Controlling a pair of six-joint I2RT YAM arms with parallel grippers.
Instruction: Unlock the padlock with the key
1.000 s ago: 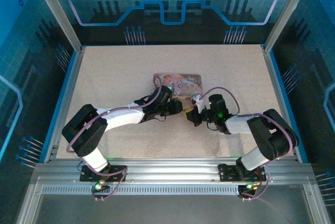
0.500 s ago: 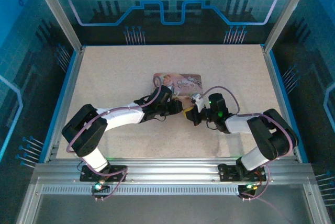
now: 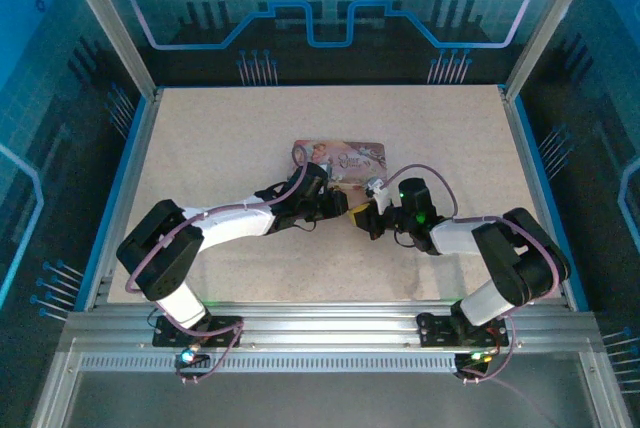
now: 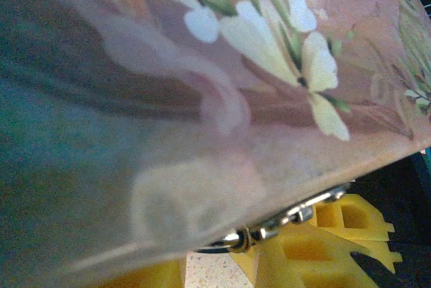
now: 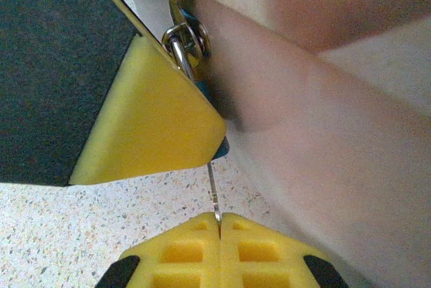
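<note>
Blue padlock [image 5: 180,42] hangs at the near edge of the tin [image 5: 303,99] by the left claw [image 4: 239,258], whose grip I cannot tell; right claw [image 5: 219,224] pinches the key [image 5: 213,190] just beside the tin, seemingly not yet inserted, so turning remains.

The tin [image 4: 202,99] has a smooth, softly glossy printed skin. The padlock's shackle is bright polished metal, its body blue, the key [image 5: 213,197] a thin dull metal sliver. The fingers [image 5: 175,258] are matt yellow plastic (one backed by a black, finely grained pad [image 5: 54,66]). The table [image 3: 220,138] is matt, speckled like stone.
</note>
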